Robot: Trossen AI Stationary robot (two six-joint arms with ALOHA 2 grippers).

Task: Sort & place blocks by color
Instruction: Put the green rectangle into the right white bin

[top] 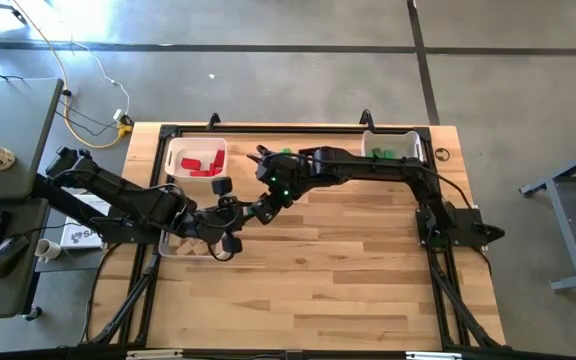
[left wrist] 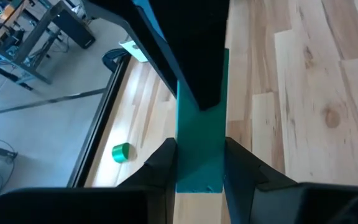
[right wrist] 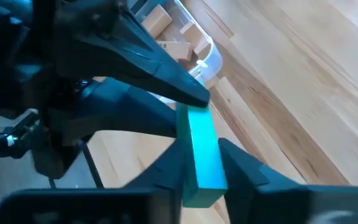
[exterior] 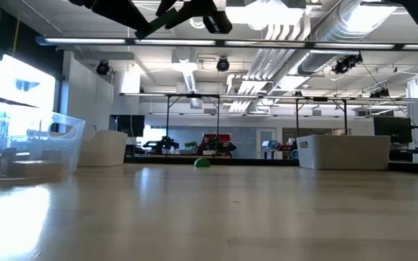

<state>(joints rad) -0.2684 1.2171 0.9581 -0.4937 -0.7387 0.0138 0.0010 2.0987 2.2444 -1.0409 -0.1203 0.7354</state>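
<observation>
A green bar-shaped block [left wrist: 199, 149] hangs in the air over the table's left middle, between my two grippers. My left gripper [left wrist: 199, 171] is shut on one end of it and my right gripper [right wrist: 202, 165] on the other end. In the high view the two grippers meet tip to tip, left gripper [top: 258, 210] and right gripper [top: 274, 192]. A small green round block [left wrist: 121, 152] lies on the table near the far edge, also in the low view as the green round block [exterior: 202, 162]. My left gripper pinches the bar's near end [left wrist: 197, 180] between its two fingers, on the bar's two long sides. The fingers lie along the bar, which is lifted clear of the table. My right gripper pinches the bar's other end [right wrist: 199, 177] between its two fingers, slanting down from the table's right. Its fingers also lie along the bar, opposite my left gripper's fingertips [right wrist: 188, 96]. The bar is clear of the table.
A white bin [top: 173, 158] with red blocks stands at the far left. A white bin [top: 408, 142] with green blocks stands at the far right. A clear bin [top: 168, 245] with plain wood blocks sits at the left edge, under my left arm. The near half of the table [top: 318, 290] is bare wood.
</observation>
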